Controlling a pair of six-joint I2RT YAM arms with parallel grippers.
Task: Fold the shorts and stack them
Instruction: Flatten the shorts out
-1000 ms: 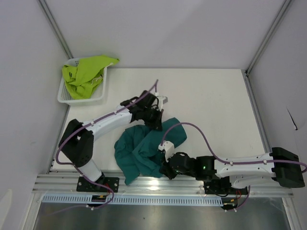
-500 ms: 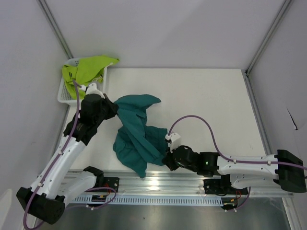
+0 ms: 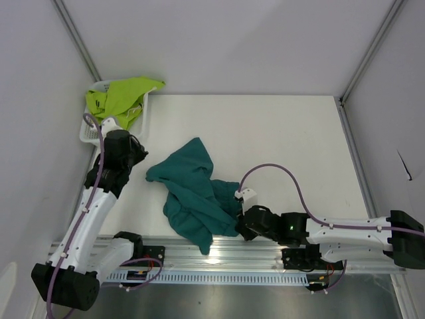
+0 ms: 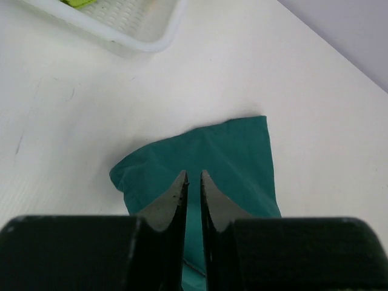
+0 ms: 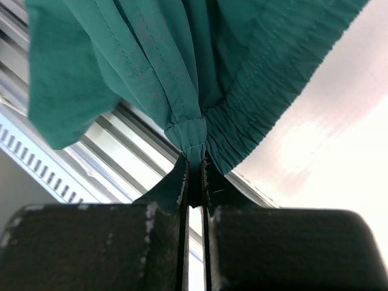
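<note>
White tabletop [image 3: 285, 146] fills the view from above, with a metal rail [image 3: 252, 256] along its near edge. At the middle of this near edge the right gripper [image 5: 194, 167] has its fingers pressed together on a bunched piece of the elastic waistband of the dark teal shorts [image 3: 192, 193]. These shorts lie crumpled from the near edge toward the centre of the table, and one corner of them hangs over the rail. Farther in, near the left edge, the left gripper [image 4: 193, 176] hovers just beside the left end of the teal fabric. Its fingers are almost together, with only a thin slit between them, and they hold nothing. In the far left corner stands a white mesh basket [image 3: 89, 133], and the lime yellow-green shorts [image 3: 119, 100] are heaped in it, spilling over its far rim.
</note>
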